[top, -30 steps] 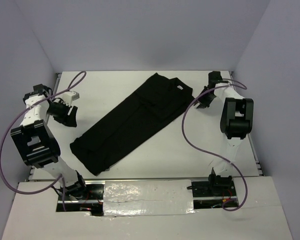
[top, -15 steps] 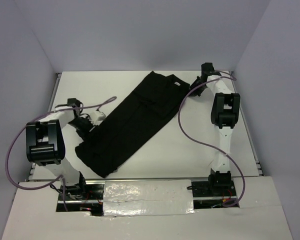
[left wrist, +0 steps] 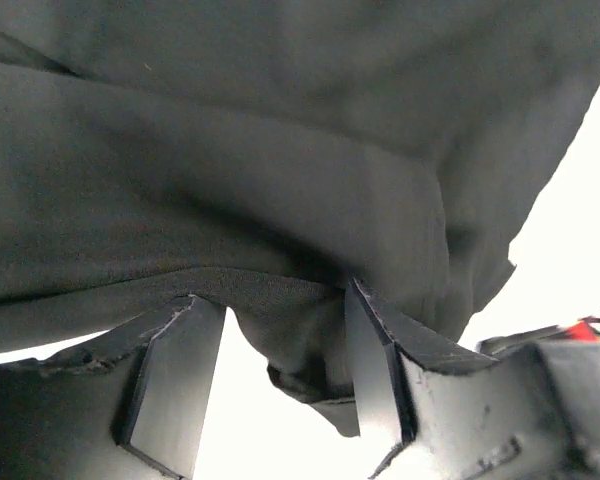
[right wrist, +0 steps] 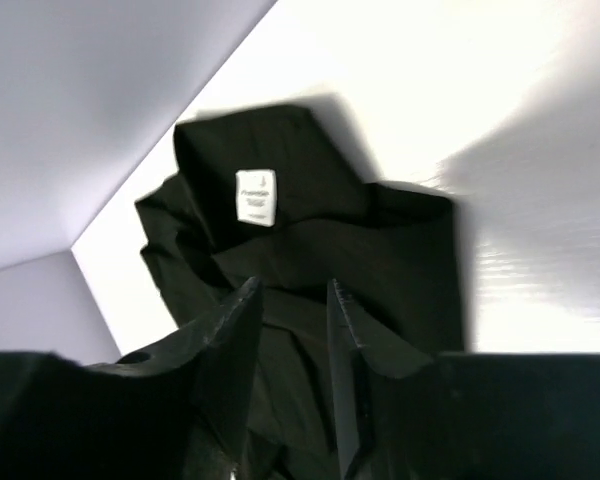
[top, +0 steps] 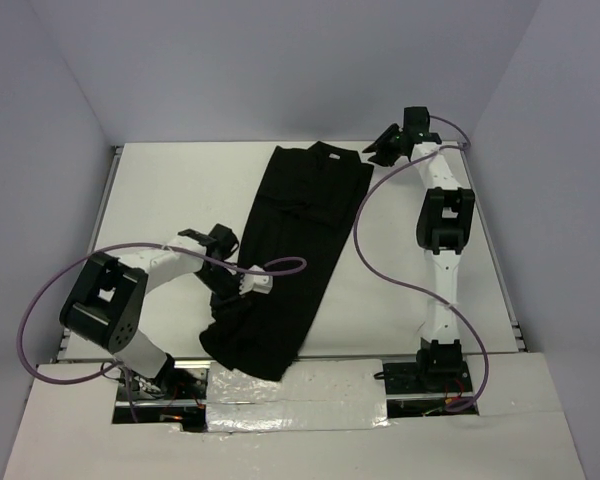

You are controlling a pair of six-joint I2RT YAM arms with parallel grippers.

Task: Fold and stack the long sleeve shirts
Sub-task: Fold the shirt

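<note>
The black long sleeve shirt (top: pixel 292 245) lies as a long folded strip running from the far middle of the table toward the near edge. Its white tag (top: pixel 336 158) is at the far end. My left gripper (top: pixel 230 296) sits at the strip's lower left edge. In the left wrist view the shirt (left wrist: pixel 230 150) fills the frame. The left gripper (left wrist: pixel 275 300) is open, its tips under the hem and a fold of cloth against one finger (left wrist: pixel 375 370). My right gripper (top: pixel 380 147) hovers open just right of the collar, beside the shirt (right wrist: pixel 380 260) and its tag (right wrist: pixel 256 196).
The white table (top: pixel 160 190) is walled on the left, back and right. Purple cables (top: pixel 370 250) loop off both arms, and the left one (top: pixel 280 266) lies across the shirt. A shiny taped strip (top: pixel 290 385) runs along the near edge between the arm bases.
The left gripper swept right and nearer onto the shirt's lower edge, and the strip swung from a diagonal to nearly straight. The right gripper lifted away toward the far wall.
</note>
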